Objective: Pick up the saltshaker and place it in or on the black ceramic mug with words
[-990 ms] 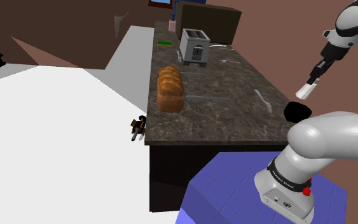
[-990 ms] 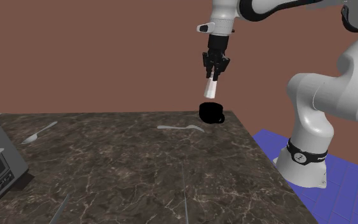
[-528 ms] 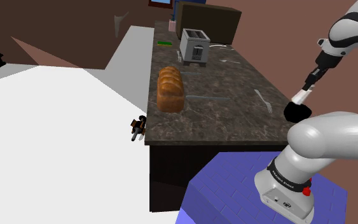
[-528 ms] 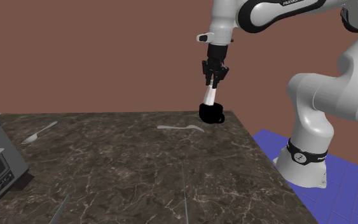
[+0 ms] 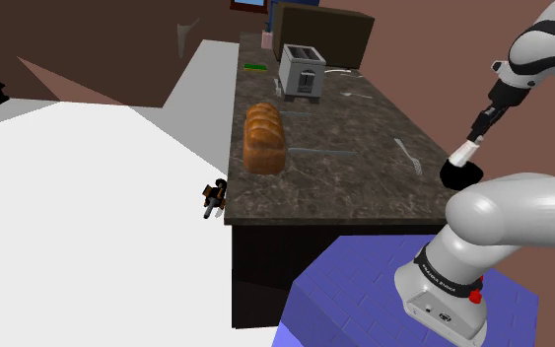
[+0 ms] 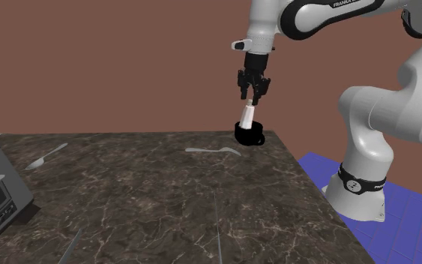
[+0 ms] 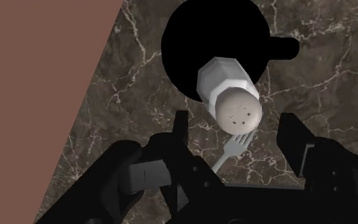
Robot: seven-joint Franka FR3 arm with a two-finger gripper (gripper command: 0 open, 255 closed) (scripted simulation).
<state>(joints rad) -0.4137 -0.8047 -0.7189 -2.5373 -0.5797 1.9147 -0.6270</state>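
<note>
— What does the saltshaker look like?
— White, with faceted sides and a rounded cap dotted with small holes. The saltshaker (image 7: 229, 89) leans at a tilt. Its base is down in the mouth of the black mug (image 7: 196, 38) and its cap points up toward the gripper.

— And the mug?
— Plain black and round, with one handle. It stands on the dark marbled counter (image 6: 164, 195), at the edge that runs along the brown wall (image 6: 127, 67).

— Is the gripper holding anything?
— No. The gripper (image 6: 251, 93) hangs just above the cap with its fingers (image 7: 180, 130) spread wide. The shaker sits between them and neither one touches it.

— How many of each thing?
— One saltshaker, one mug, one loaf of bread (image 5: 264, 138) and one toaster (image 5: 302, 71). One fork (image 7: 231, 149) lies just beside the mug. More cutlery lies farther along the counter, but it is too small to count with certainty.

— And the arm?
— The arm (image 6: 374, 112) rises from the blue stand (image 5: 354, 286) and bends over high. Its forearm comes down steeply, so the gripper points at the mug from above, a little slanted.
</note>
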